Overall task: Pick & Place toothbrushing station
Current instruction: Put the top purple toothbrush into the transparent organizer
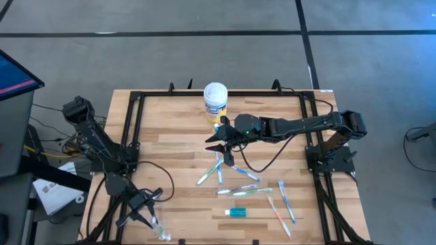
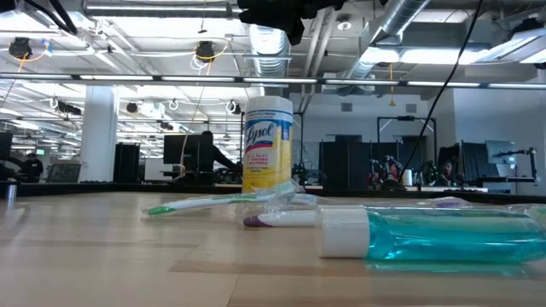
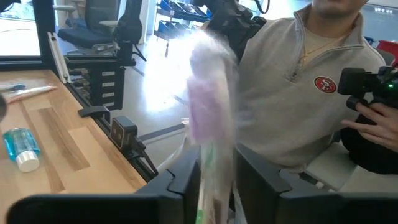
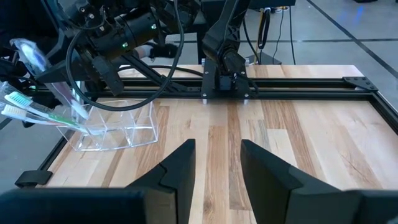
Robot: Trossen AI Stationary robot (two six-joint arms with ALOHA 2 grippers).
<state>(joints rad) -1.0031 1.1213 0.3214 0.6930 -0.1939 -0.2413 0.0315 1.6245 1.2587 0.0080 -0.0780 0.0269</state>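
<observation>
Starting wide on a pale wooden table (image 1: 184, 136) boxed in by black rails (image 1: 133, 129). Beyond its edge, in the left wrist view, a person in a grey sweatshirt (image 3: 292, 93), seated close. At the far middle of the table, standing upright, a white and yellow wipes canister (image 1: 215, 102). Just beside it, hovering over bare wood, the right gripper (image 1: 219, 145), fingers parted, nothing between them, with its black cable (image 1: 262, 163) looping down towards the loose brushes. Over at the near left corner, the left gripper (image 1: 153, 201), raised above a clear compartmented holder (image 4: 115, 127). Poking up between its fingers, a wrapped toothbrush (image 3: 208, 106), pinkish and smeared; cannot tell whether clamped or loose. Already leaning out of the holder's end compartment, a few toothbrushes (image 4: 37, 112), white and green. Scattered flat on the near right of the table, well apart from the holder, the loose toothbrushes (image 1: 238, 190): slim, blue, green, pink and white, lying at all angles. Among them, a small teal mouthwash bottle (image 1: 237, 213) with a white cap, lying on its side and, from table height, blocking much of what sits behind it.
</observation>
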